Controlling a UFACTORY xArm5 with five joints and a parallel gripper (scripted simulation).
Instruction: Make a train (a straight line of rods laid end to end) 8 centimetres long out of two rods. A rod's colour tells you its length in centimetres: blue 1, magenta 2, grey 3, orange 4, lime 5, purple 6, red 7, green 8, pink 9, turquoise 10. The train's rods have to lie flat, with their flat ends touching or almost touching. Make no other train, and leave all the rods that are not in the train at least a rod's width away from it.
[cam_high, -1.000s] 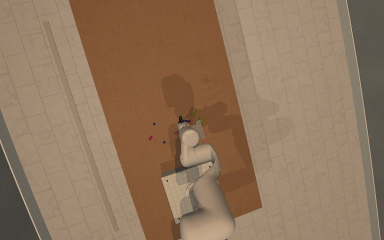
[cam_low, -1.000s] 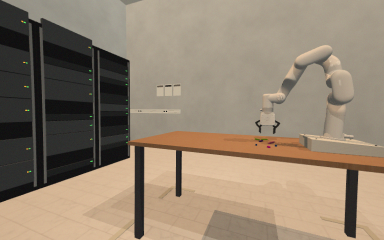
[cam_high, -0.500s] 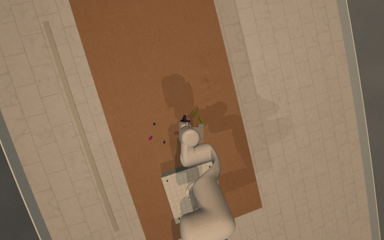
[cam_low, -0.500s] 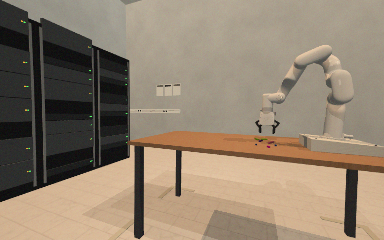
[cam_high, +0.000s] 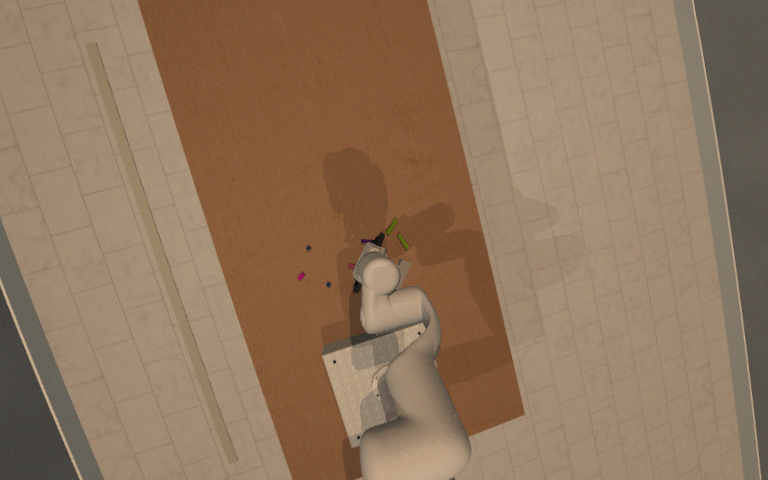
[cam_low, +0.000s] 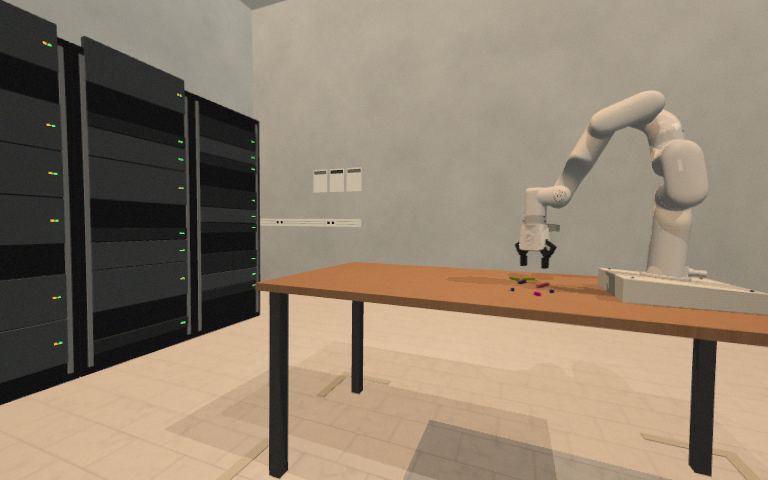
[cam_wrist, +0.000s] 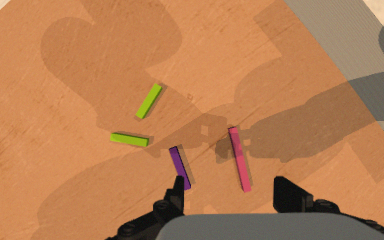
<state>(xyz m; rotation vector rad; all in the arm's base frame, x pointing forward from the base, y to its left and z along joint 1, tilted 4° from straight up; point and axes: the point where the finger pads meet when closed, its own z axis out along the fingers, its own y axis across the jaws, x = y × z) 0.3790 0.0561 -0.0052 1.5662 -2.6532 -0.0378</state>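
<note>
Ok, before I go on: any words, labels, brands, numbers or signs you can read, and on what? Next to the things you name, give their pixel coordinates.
None can be read.
Three wall panels (cam_low: 336, 181): dark strips at the top, no legible text.
Server racks (cam_low: 135, 130): small lights, no readable label.
Robot arm (cam_high: 416, 384) (cam_low: 671, 237) and gripper (cam_low: 534, 263): no readable brand; any small marking would be too blurred.

Dim warm light, overlapping arm shadows.
</note>
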